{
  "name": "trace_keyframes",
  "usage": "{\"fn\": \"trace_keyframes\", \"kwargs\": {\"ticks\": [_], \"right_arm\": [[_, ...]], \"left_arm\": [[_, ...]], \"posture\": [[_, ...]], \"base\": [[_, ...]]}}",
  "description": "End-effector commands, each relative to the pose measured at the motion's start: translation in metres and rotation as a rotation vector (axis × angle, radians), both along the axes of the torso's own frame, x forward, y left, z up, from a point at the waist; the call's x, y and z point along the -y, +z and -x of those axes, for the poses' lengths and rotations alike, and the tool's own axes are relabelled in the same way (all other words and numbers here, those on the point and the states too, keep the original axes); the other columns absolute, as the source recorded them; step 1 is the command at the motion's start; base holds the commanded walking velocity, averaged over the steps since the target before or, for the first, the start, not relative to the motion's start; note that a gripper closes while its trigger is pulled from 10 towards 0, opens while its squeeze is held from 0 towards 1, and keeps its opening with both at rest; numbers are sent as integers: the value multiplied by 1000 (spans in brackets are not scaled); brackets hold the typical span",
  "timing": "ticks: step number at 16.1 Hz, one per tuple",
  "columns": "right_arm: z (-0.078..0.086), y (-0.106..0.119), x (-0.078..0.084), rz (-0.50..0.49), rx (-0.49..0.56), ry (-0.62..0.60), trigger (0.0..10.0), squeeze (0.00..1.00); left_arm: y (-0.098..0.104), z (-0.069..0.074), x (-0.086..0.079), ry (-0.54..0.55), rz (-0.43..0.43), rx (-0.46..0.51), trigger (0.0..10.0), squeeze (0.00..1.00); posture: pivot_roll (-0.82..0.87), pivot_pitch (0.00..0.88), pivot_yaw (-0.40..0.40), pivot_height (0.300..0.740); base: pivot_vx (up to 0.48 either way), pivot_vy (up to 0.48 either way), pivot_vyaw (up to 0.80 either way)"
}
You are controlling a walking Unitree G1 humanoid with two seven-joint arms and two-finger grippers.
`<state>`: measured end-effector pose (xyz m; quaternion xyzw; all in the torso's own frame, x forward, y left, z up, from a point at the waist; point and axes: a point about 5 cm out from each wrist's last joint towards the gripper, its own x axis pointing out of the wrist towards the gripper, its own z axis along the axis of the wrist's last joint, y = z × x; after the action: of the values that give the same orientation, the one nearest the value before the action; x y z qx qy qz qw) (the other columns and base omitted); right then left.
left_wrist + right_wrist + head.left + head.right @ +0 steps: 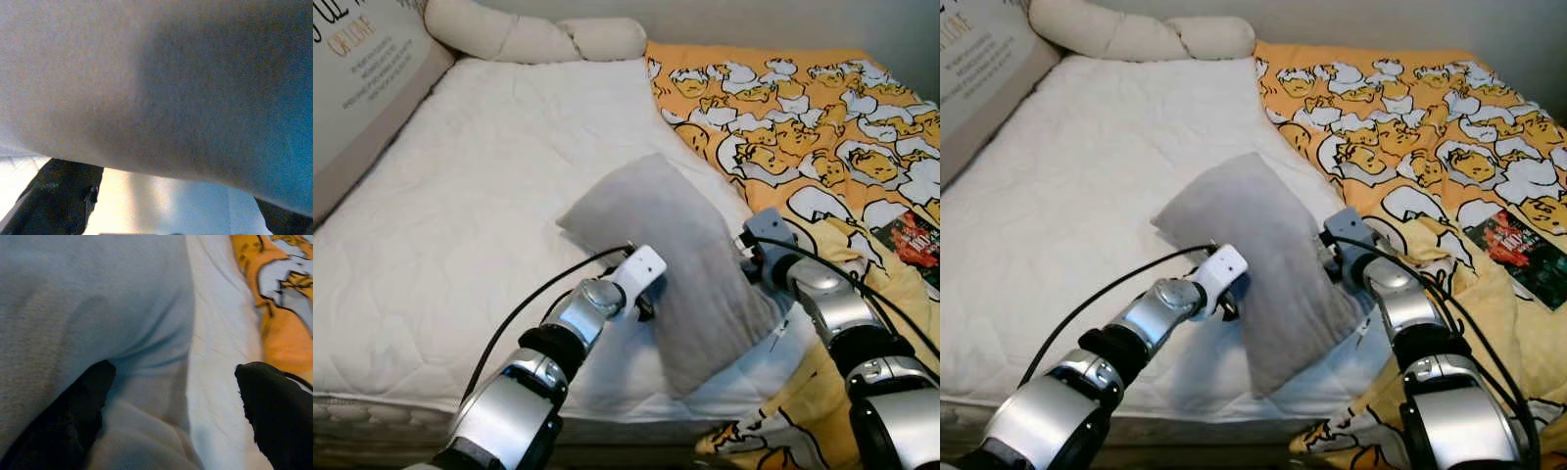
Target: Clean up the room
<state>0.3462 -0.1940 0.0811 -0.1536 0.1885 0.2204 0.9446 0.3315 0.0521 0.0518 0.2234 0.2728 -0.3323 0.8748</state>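
Two grippers flank the grey pillow [680, 259] on the white mattress [460, 225]: right gripper [176, 396] spread wide at its edge, left gripper's [641, 299] fingers spread open too. Squeeze evenly from both sides, lifting clear of the yellow blanket [803, 127].

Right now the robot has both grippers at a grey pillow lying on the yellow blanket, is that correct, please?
Not quite: the grey pillow lies on the white mattress, beside the yellow blanket, as the left eye view shows. The left gripper and right gripper are indeed at it.
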Motion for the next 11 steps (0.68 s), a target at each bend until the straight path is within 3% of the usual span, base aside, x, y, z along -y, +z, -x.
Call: {"fn": "trace_keyframes", "kwargs": {"ticks": [1, 4, 5, 8, 9, 11], "right_arm": [[5, -4, -14, -65, -25, 78, 10000, 0], [18, 3, -18, -174, -21, 139, 10000, 0], [27, 5, -20, -212, -24, 165, 10000, 0], [45, 6, -22, -255, -40, 197, 10000, 0], [52, 6, -16, -257, -47, 181, 10000, 0], [59, 11, -3, -257, -48, 158, 10000, 0]], "left_arm": [[34, -18, 8, -14, 85, 127, 10000, 145], [47, -18, -20, -49, 98, 159, 10000, 149], [47, -9, -35, -89, 86, 143, 10000, 149], [55, 14, -55, -165, 90, 101, 10000, 149], [55, 28, -66, -199, 72, 70, 10000, 149], [54, 40, -76, -182, 82, 45, 10000, 153]], "posture": [[26, 0, 9, 740], [38, 0, 4, 740], [42, 0, 2, 740], [49, 0, 7, 740], [48, 0, 12, 740], [48, 0, 13, 740]], "base": [[0, 0, 0], [0, 0, 0], [0, 0, 0], [0, 0, 0], [0, 0, 0], [0, 0, 0]]}}
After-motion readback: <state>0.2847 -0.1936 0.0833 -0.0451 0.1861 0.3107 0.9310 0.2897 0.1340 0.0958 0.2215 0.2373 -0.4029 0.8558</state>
